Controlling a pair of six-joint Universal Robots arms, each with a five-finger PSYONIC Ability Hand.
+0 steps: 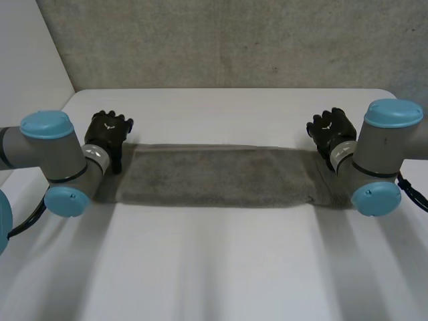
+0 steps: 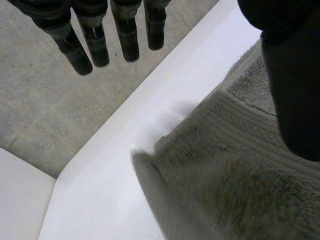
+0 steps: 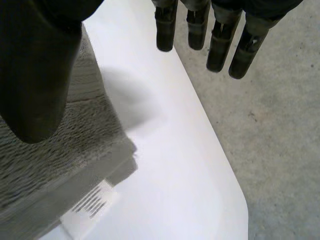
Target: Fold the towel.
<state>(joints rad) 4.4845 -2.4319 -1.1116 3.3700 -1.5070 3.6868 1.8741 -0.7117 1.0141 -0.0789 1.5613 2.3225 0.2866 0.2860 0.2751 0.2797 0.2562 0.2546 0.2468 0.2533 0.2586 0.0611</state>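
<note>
The left hand (image 1: 110,128) is open. In its wrist view the fingers (image 2: 127,40) hang straight and the thumb (image 2: 295,75) stands apart from them above the cloth, with nothing pinched. The right hand (image 1: 329,127) is open too, its fingers (image 3: 220,47) straight and its thumb (image 3: 37,75) over the towel's end. Whether either thumb touches the cloth cannot be told.

In the head view each hand sits at a far corner of the towel (image 1: 221,175), the left hand at the 9 o'clock end and the right at the 3 o'clock end, both toward the 12 o'clock edge.

The towel lies flat on the table (image 1: 221,267) as a narrow strip. Its long axis runs from 9 to 3 o'clock and its short ends point at the two arms. Stacked layers show at the right end, with a white label (image 3: 92,202) poking out beneath, so it looks already folded lengthwise.

The step in hand is probably gripping the ends for a fold across the long axis. To do it well, each hand should:
- come down squarely on its corner;
- close thumb against fingers through every layer, not just the top one;
- lift evenly.

Then one end can travel along the 9–3 line onto the other without skewing the edges.
</note>
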